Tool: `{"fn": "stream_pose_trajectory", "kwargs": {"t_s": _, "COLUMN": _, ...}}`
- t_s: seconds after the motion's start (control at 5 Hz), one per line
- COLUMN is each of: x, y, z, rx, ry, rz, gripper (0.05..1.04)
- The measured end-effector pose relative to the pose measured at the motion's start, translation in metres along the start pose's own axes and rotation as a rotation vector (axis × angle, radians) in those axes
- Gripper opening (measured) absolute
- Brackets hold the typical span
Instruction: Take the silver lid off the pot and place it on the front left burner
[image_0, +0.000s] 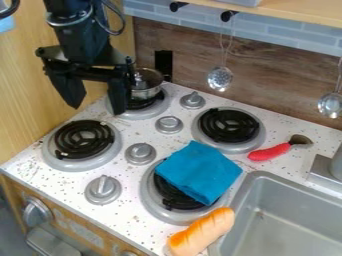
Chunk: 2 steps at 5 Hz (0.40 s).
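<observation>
The pot (147, 90) is glossy metal, the towel (199, 172) matt cloth, the sink (287, 220) smooth, dull metal or plastic.

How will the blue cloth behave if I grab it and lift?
Probably floppy and light: the cloth looks like thin, folded fabric. Pinched at one corner, its layers may fall open. It might snag on the ridged burner under it.

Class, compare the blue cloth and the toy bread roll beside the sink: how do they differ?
The blue cloth is flat and folded with corners, while the bread roll is long and rounded. The cloth is plain blue; the roll is pale with orange-brown patches. The cloth lies partly over a burner, whereas the roll lies by the sink.
</observation>
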<state>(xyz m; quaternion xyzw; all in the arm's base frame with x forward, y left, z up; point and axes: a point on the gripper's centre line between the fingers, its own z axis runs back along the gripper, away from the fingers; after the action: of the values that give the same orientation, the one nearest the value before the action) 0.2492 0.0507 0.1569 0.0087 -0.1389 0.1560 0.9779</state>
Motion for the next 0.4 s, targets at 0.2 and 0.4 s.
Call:
{"fn": "stream_pose_trajectory", "kwargs": {"t_s": 0.2, "x": -0.002, "y": -0.001, "z": -0.006, "rx": -0.002, "ry": 0.022, "rz": -0.004, "gripper": 1.001}}
{"fn": "stream_pose_trajectory", "kwargs": {"t_s": 0.4, "x": 0.030, "y": -0.018, "z": -0.046, "rx": -0.083, "ry": 0.053, "rz": -0.054, "gripper": 1.001}}
